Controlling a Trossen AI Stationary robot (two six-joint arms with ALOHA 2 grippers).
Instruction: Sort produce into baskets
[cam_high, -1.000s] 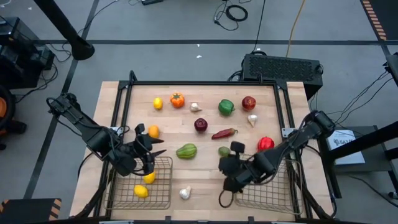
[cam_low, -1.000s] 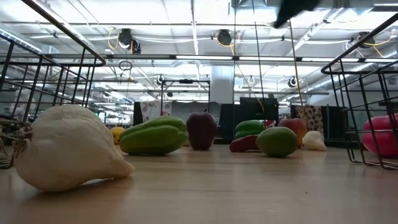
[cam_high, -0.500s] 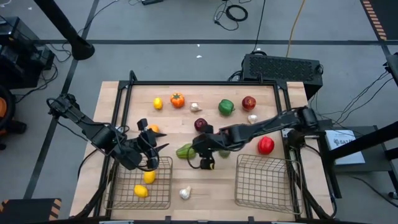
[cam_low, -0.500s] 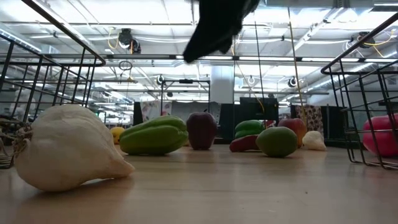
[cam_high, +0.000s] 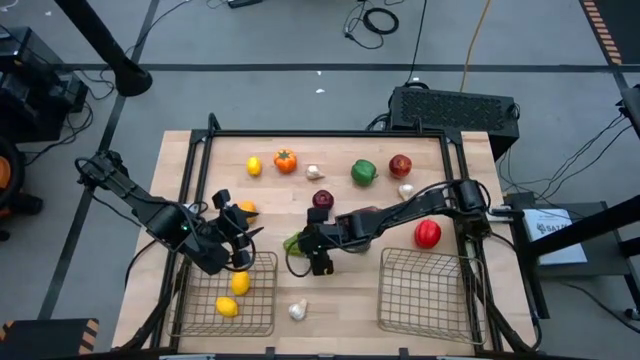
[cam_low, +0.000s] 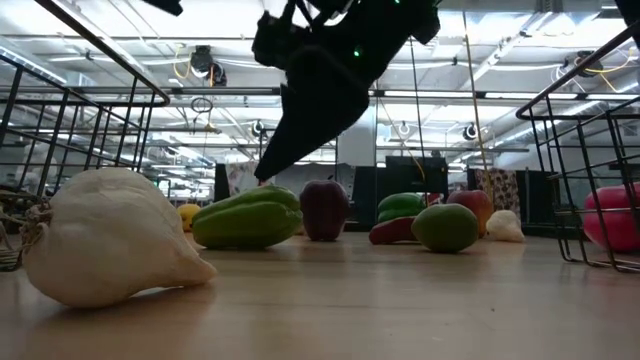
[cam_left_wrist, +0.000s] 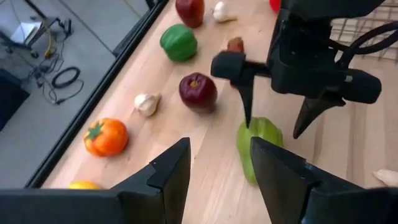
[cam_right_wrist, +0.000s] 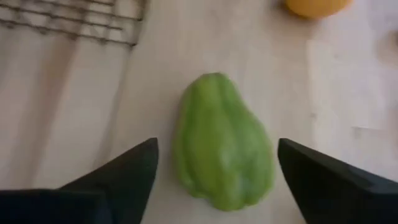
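A ridged green pepper (cam_high: 294, 242) lies on its side on the wooden table, left of the middle. My right gripper (cam_high: 312, 252) hangs open just above it, one finger on either side (cam_right_wrist: 216, 144), and I see no touch; in the low view its dark fingers (cam_low: 300, 120) stand over the pepper (cam_low: 247, 217). My left gripper (cam_high: 236, 226) is open and holds nothing, above the far edge of the left basket (cam_high: 262, 318). Two lemons (cam_high: 238, 285) lie in that basket. The right basket (cam_high: 425, 292) looks bare inside.
Loose produce lies on the far half: a lemon (cam_high: 254, 166), an orange fruit (cam_high: 285, 159), garlic (cam_high: 314, 172), a green pepper (cam_high: 363, 172), apples (cam_high: 400, 165) (cam_high: 322, 200) and a red piece (cam_high: 427, 232). An orange (cam_high: 247, 210) lies by my left gripper. A garlic bulb (cam_high: 297, 311) lies near the front edge.
My right gripper has swung from above the right basket toward the table's left edge, across the middle, and now hangs low over the ridged green pepper. The produce has stayed where it was.
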